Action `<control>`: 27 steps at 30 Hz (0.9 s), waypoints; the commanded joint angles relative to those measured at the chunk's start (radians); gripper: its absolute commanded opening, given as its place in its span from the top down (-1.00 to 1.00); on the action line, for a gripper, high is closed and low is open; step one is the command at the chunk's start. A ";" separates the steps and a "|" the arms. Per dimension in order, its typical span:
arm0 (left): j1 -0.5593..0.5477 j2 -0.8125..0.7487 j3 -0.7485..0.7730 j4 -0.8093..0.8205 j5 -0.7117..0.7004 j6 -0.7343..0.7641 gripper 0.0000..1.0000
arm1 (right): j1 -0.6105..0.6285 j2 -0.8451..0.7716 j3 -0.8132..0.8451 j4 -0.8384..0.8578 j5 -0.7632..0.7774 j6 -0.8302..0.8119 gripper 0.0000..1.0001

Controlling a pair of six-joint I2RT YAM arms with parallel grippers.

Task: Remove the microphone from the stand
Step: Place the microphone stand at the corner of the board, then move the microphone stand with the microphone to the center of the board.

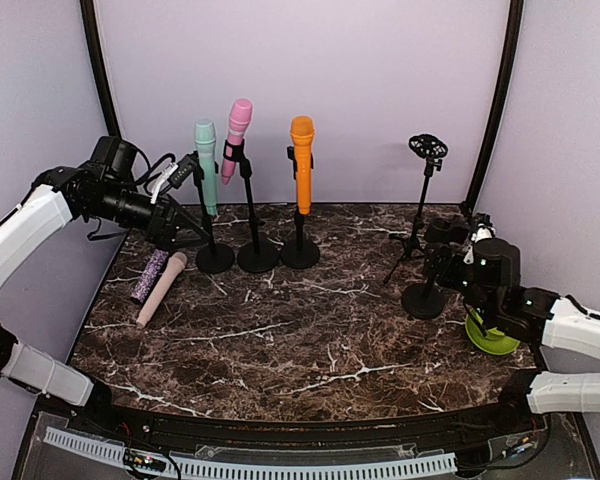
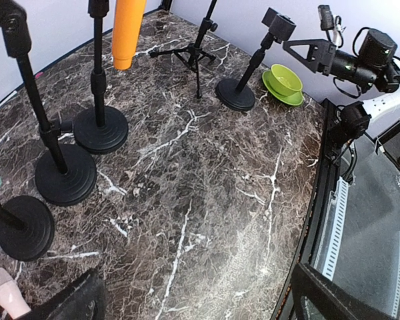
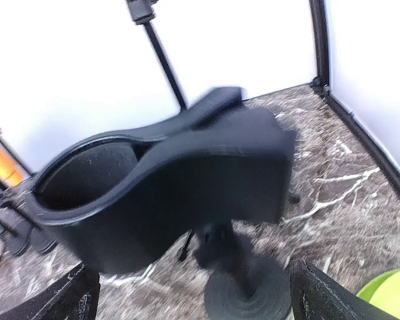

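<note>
Top external shows the teal mic (image 1: 206, 165), pink mic (image 1: 238, 135) and orange mic (image 1: 302, 160) upright in stands (image 1: 257, 256) at the back. A beige mic (image 1: 161, 290) and purple mic (image 1: 149, 276) lie flat near the left gripper (image 1: 175, 232). Both grippers gape wide (the right gripper (image 1: 440, 258) faces an empty clip (image 3: 167, 180)).

Top view high over the table (image 1: 310, 330); both wrist views low, sharing the short stand (image 2: 235, 95) (right's very close).

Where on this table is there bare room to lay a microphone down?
The wide front and middle of the table is bare, bordered by the two lying mics on the left and the short stand on the right. Crowded: the back left, with three stand bases, and the right side, with tripod and green bowl.
</note>
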State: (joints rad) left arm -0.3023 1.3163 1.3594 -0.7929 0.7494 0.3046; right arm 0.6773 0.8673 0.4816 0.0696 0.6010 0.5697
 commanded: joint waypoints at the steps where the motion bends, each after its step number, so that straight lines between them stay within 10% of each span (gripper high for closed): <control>1: 0.027 -0.031 0.013 -0.057 -0.001 0.013 -0.98 | 0.025 -0.086 0.099 -0.230 -0.109 0.070 -1.00; 11: 0.064 -0.064 -0.012 -0.024 0.023 -0.012 -0.98 | 0.041 0.038 0.539 -0.469 -0.309 0.022 -0.91; 19: 0.083 -0.063 -0.022 0.004 0.024 -0.043 -0.98 | 0.216 0.584 1.102 -0.441 -0.251 -0.175 -1.00; 27: 0.105 -0.086 -0.042 -0.004 0.034 -0.018 -0.98 | 0.270 0.922 1.294 -0.287 -0.148 -0.370 -1.00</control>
State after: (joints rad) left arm -0.2058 1.2709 1.3354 -0.8009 0.7620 0.2749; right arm 0.9237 1.7218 1.7260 -0.3046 0.3737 0.3294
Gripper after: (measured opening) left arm 0.988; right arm 0.999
